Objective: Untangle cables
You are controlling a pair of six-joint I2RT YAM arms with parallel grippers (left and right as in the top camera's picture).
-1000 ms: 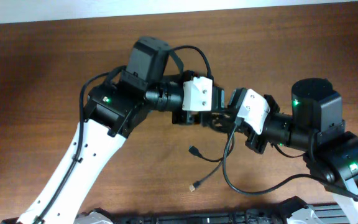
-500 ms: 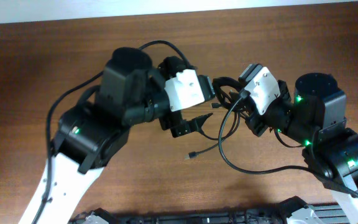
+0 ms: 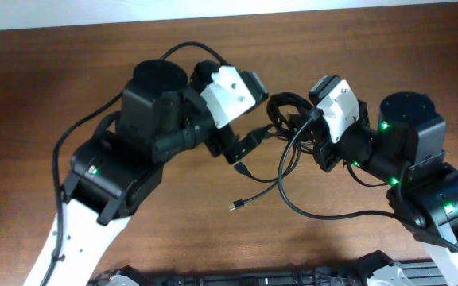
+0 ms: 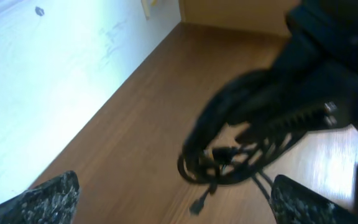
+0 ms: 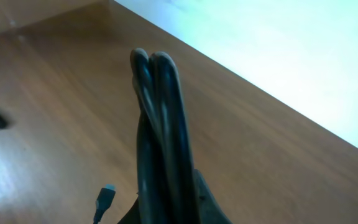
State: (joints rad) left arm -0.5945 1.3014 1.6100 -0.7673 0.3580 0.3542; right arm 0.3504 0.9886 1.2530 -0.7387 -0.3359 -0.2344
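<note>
The cables [image 3: 283, 111] are a bunch of thin black loops held off the table between the two arms. My right gripper [image 3: 307, 129] is shut on them, and in its wrist view a doubled loop [image 5: 160, 118] stands up from the closed jaws. One long loop [image 3: 293, 208], the right arm's own wire, hangs above the table. Two plug ends [image 3: 243, 168] [image 3: 233, 206] lie or hang lower left. My left gripper [image 3: 250, 143] is wide open just left of the bunch, holding nothing. Its wrist view shows both fingertips [image 4: 50, 198] far apart with the bunch [image 4: 235, 155] ahead of them.
The brown wooden table [image 3: 46, 79] runs to a pale wall [image 4: 36, 87] at its far edge. Thick black arm wires [image 3: 78, 135] arc over the left arm. A dark rail [image 3: 253, 278] runs along the near edge.
The left gripper has opened wide and drawn back to the left of the bunch. The right gripper has raised the cables slightly, and the loose plug ends have shifted left.
</note>
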